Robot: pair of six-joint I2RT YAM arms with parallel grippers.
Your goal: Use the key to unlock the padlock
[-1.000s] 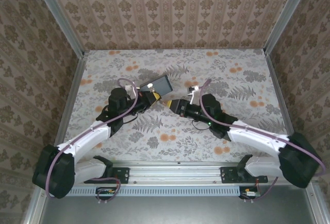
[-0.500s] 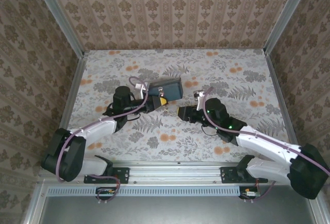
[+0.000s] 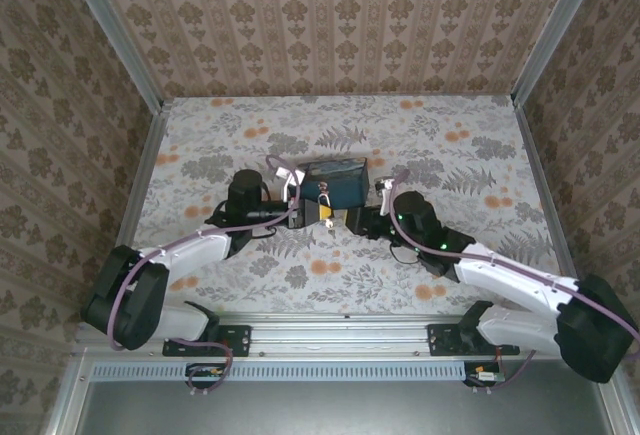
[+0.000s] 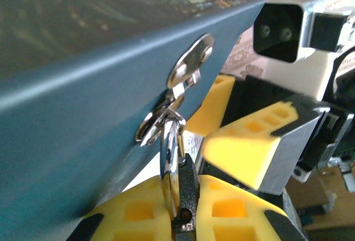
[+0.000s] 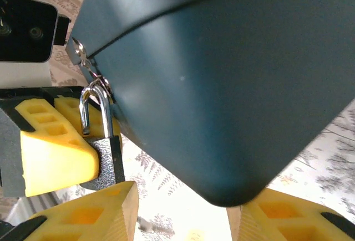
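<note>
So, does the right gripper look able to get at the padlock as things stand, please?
Probably only partly: the padlock hangs close, but the left gripper clamps its body and the blue box's corner crowds the right gripper.

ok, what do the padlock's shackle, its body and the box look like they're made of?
Shackle: bright polished metal, likely steel, going by its mirror-like glints.
Padlock body: dark grey metal with a speckled, textured coat, probably painted or powder-coated.
Box: dark teal with a smooth satin sheen and soft highlights. It could be painted metal or plastic; I can't tell which.
Hasp: shiny plated metal.
</note>
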